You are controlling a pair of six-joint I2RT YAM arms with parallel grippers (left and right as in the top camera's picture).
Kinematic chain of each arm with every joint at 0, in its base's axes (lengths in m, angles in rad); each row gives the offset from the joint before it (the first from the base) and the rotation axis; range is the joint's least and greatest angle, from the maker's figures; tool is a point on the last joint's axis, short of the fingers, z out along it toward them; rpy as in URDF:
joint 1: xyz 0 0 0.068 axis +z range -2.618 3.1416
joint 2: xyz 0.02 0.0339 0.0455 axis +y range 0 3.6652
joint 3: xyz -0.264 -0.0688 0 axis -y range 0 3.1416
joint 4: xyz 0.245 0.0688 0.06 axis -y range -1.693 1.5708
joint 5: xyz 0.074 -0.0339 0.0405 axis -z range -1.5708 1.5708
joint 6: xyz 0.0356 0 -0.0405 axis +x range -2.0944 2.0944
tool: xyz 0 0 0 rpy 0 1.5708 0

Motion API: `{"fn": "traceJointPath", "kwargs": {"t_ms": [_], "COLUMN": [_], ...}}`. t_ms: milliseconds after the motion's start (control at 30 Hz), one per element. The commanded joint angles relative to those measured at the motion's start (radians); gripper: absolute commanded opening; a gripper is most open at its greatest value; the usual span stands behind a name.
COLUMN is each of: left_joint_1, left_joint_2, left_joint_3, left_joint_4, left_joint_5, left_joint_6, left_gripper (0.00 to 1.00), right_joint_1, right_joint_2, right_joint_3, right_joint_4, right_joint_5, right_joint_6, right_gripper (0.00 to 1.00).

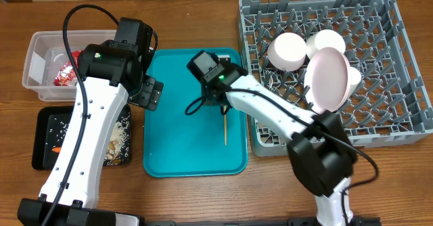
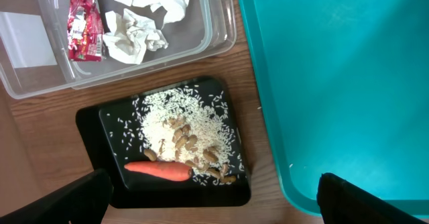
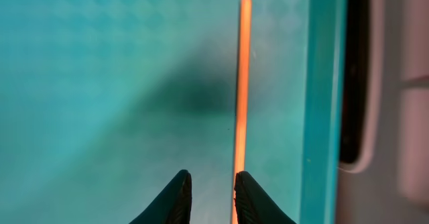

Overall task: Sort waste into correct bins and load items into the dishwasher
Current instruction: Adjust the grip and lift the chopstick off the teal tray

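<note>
One wooden stick [image 3: 240, 83] lies on teal tray [image 3: 100, 63] by narrowly parted right gripper [image 3: 211, 200]; left gripper [image 2: 214, 204] wide.

tub [image 2: 213, 23]: clear plastic, kinda glossy
wrapper [image 2: 84, 23]: shiny red, crinkled
napkins [image 2: 137, 33]: crumpled matt paper
stick [image 3: 241, 83]: plain wood
teal tray [image 2: 335, 83]: smooth plastic, soft sheen

On wooden table [image 1: 189, 16]: clear tub [image 1: 30, 63], black tray [image 1: 42, 138], teal tray [image 1: 183, 145], seemingly abutting grey rack [image 1: 413, 128].

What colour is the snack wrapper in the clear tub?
Shiny red wrapper, best in left wrist view.
</note>
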Motion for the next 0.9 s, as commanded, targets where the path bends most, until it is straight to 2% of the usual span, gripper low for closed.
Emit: {"fn": "traceJointPath", "kwargs": {"t_ms": [0, 200, 467, 867], "left_joint_1": [-0.001, -0.001, -0.001, -0.001], "left_joint_2": [-0.011, -0.011, -0.011, -0.011], "left_joint_3": [0.018, 0.018, 0.018, 0.018], "left_joint_4": [-0.002, -0.002, -0.002, -0.002], "left_joint_5": [-0.009, -0.008, -0.007, -0.006], "left_joint_6": [0.016, 0.016, 0.016, 0.016], "left_gripper": [1.0, 1.0, 1.0, 1.0], "right_joint_1": [0.002, 0.001, 0.001, 0.0], "right_joint_2": [0.038, 0.059, 0.068, 0.07], "right_joint_3": [0.0, 0.0, 0.0, 0.0], "right_joint_4": [-0.002, -0.013, -0.014, -0.017], "right_joint_5": [0.04, 0.062, 0.05, 0.046], "right_joint_6": [0.072, 0.078, 0.077, 0.066], "right_gripper": [0.25, 0.26, 0.37, 0.35]}}
